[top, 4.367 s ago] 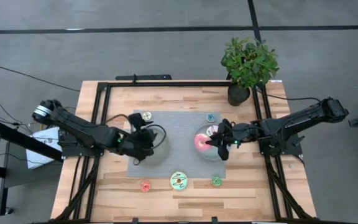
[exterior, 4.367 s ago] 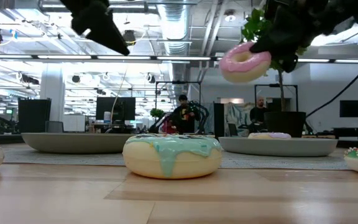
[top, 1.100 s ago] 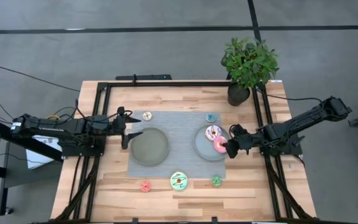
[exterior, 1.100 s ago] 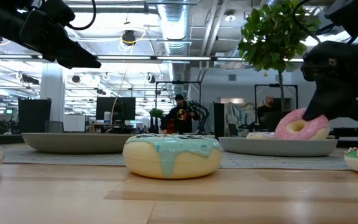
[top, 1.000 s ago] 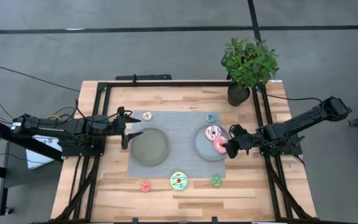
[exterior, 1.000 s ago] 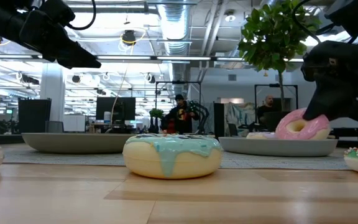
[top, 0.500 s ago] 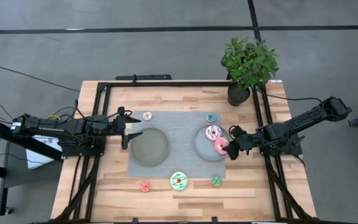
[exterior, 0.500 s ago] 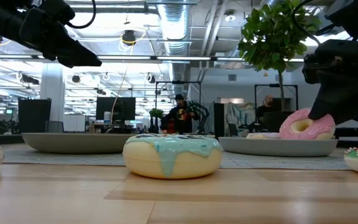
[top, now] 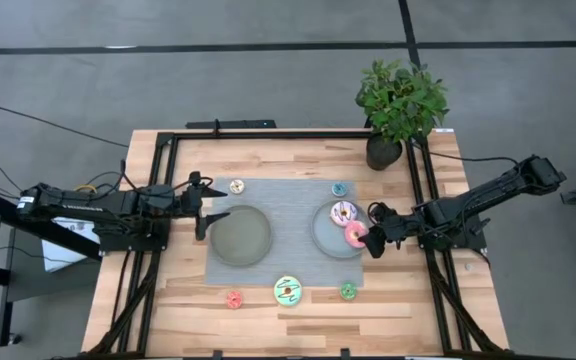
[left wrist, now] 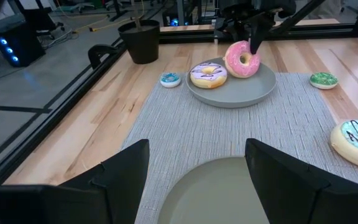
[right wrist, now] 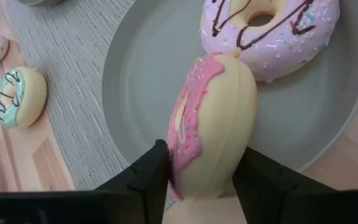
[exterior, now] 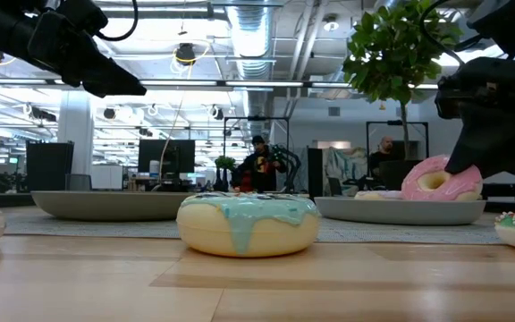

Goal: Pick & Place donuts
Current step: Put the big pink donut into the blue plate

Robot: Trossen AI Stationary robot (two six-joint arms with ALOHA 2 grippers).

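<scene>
The pink donut [right wrist: 213, 118] stands on edge between the fingers of my right gripper [right wrist: 204, 152], over the right grey plate [top: 326, 236]; the gripper is shut on it. The white-lilac sprinkled donut [top: 343, 212] lies flat on that plate. The mint-green donut [top: 289, 291], small red [top: 234, 298] and small green [top: 348, 290] donuts lie near the near edge. The small tan [top: 236, 186] and small blue [top: 339, 188] donuts lie at the mat's far edge. My left gripper [top: 214, 213] hovers open at the left plate's [top: 243, 238] left rim. My right gripper pinches the pink donut's ring [right wrist: 194, 171] between its two fingers, one on the iced face and one on the pale underside. The fingers come slanting down from the table's right. The donut stands nearly upright on edge, its lower rim [exterior: 436, 197] at the plate's right side; I cannot tell whether it touches.
A potted plant [top: 400, 105] stands at the table's far right corner. A grey woven mat [top: 288, 255] lies under both plates. Black frame rails [top: 158, 190] run along the table's sides. People show in the room beyond the table [exterior: 262, 165].
My right gripper, still shut on the pink donut, has edged it slightly toward the table's right edge over the plate.
</scene>
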